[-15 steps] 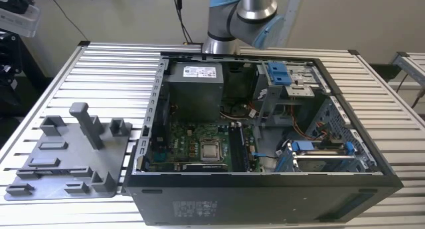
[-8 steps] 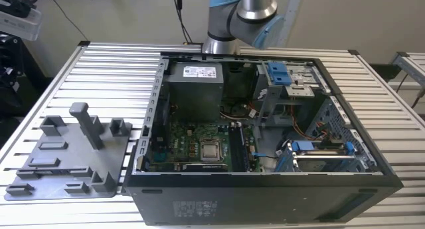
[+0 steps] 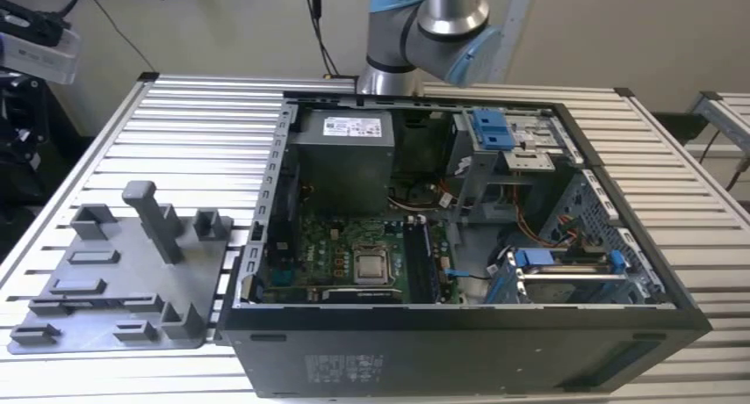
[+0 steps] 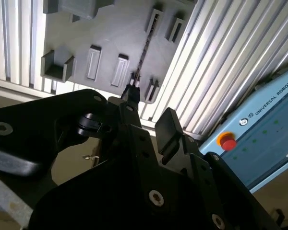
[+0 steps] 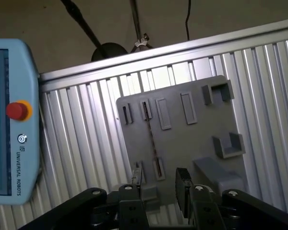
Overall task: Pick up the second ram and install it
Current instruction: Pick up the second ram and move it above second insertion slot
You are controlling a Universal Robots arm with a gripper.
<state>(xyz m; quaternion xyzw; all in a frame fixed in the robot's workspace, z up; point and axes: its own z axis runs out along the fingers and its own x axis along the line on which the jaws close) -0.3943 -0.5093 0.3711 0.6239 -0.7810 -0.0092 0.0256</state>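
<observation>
While the second ram (image 5: 150, 134) is standing on its thin edge in a slot of the grey tray (image 5: 192, 139), it is showing in both wrist views as a narrow dark line (image 4: 145, 48) running across the tray's flat base between the small upright holders. Nothing is gripping it. The claw (image 5: 161, 184) is hanging above the tray with its two black fingers apart and nothing between them; in the second wrist view the claw (image 4: 150, 111) is lining up with the near end of the stick.

The tray (image 3: 105, 281) is lying on a ribbed, silvery metal tabletop (image 3: 188, 132), at the exterior view's left. Just beside it an open black computer case (image 3: 469, 351) is lying on its side, exposing the green motherboard (image 3: 340, 255). The arm (image 3: 428, 26) is rising behind the case.

A pale blue teach pendant (image 5: 9, 143) with a red button is resting at the tabletop's edge. Beyond that edge, cables are trailing over a dull brown floor (image 5: 48, 28), and a plain light wall (image 3: 234, 26) is closing the room behind the tabletop.
</observation>
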